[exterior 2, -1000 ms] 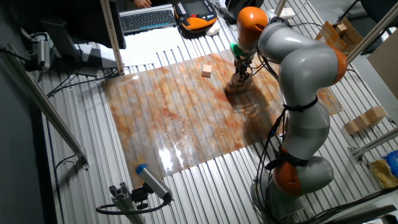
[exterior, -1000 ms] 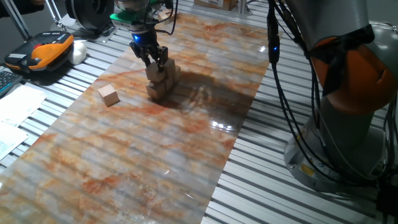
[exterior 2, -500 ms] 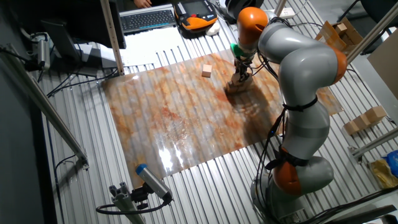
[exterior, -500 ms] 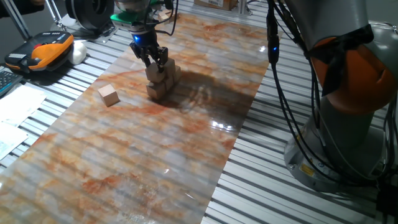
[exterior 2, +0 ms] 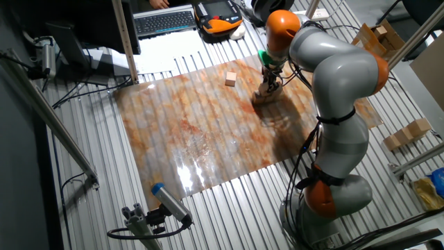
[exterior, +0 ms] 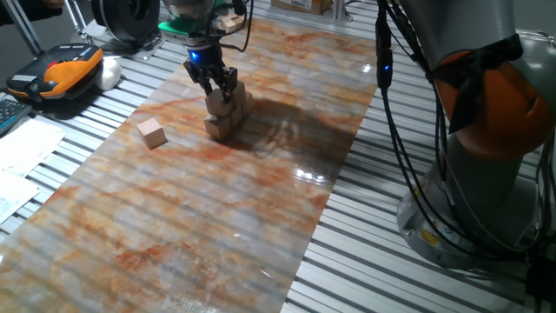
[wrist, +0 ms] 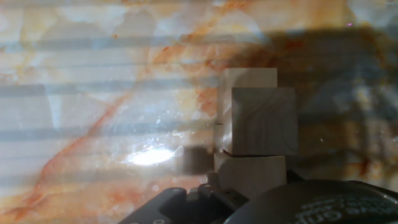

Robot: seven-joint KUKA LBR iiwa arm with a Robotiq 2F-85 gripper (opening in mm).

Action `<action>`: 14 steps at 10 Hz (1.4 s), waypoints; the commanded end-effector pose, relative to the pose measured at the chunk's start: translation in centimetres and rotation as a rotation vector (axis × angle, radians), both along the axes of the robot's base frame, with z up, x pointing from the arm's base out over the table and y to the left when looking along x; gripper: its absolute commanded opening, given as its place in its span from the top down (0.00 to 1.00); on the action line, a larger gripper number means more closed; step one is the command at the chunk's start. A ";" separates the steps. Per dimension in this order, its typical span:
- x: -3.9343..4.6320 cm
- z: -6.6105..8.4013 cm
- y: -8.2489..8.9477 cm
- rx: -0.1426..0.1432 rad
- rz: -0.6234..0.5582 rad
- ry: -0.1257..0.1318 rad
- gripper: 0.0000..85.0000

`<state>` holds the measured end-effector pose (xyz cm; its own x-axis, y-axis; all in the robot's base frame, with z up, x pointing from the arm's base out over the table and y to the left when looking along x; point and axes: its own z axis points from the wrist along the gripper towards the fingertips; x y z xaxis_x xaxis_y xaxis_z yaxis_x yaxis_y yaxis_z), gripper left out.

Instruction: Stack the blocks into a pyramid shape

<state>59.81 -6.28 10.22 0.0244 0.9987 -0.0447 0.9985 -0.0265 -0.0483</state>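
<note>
Blocks (exterior: 224, 111) of plain pale wood, square-edged, seemingly stacked under pincer (exterior: 215, 85).

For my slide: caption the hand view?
Hand camera looks down on stacked wooden blocks on the marbled mat.

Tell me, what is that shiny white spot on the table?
Hand view: lamp glare on the glossy marbled sheet, left of the wooden blocks, with dark shadow to their right. One fixed view: similar glare on the sheet.
</note>
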 end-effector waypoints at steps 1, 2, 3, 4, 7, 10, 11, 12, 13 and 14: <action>-0.05 0.0 0.0 0.000 0.002 0.000 1.00; -0.05 0.0 0.0 0.000 0.002 0.000 1.00; -0.06 0.0 0.1 0.000 0.002 0.000 1.00; -0.09 -0.1 0.1 0.000 0.002 0.000 1.00; -0.24 -0.3 0.4 -0.003 0.002 0.003 1.00; -0.31 -0.3 0.4 -0.001 0.003 0.000 1.00; -0.37 -0.3 0.4 -0.001 0.003 0.000 1.00; -0.47 -0.2 0.4 -0.001 0.003 0.000 1.00; -0.55 -0.2 0.5 0.001 0.003 -0.001 1.00; -0.63 -0.1 0.5 0.002 0.005 -0.003 1.00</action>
<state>59.12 -5.75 10.02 0.0190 0.9989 -0.0427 0.9987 -0.0210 -0.0470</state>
